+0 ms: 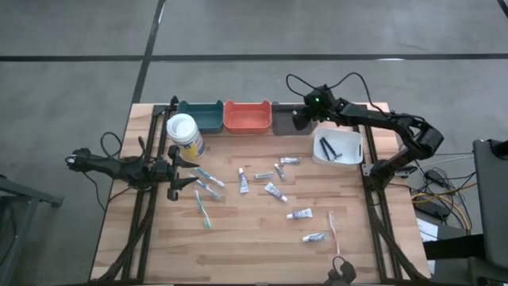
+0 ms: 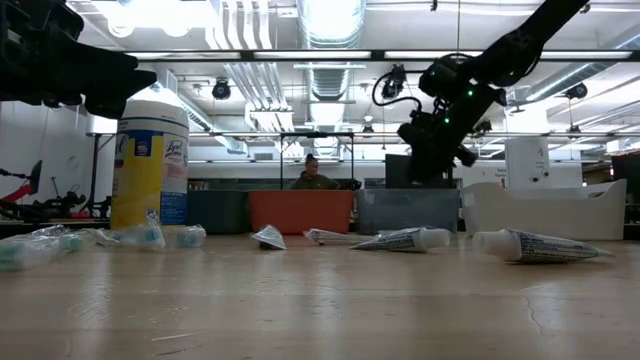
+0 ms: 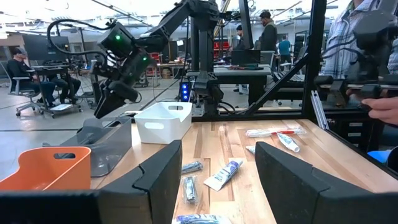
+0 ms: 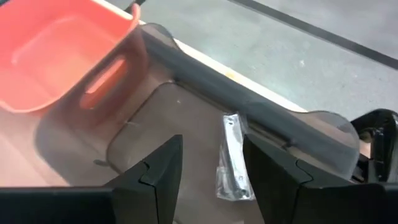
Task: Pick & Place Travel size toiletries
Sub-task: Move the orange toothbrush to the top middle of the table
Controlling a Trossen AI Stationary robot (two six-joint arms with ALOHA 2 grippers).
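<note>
Toothpaste tubes lie scattered mid-table, lengthwise every way, toothbrushes nearest the left gripper, fingers apart, while farther off the right gripper, empty and apart, hovers above a packet in the grey bin

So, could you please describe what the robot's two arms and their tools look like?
Both arms are dark, nearly black, built of slim jointed segments with loose black cables looping along them. The left tool ends in two blocky, matte black fingers with stepped inner edges. The right tool has the same dark angular fingers, and a small green light glows on its wrist housing.
</note>
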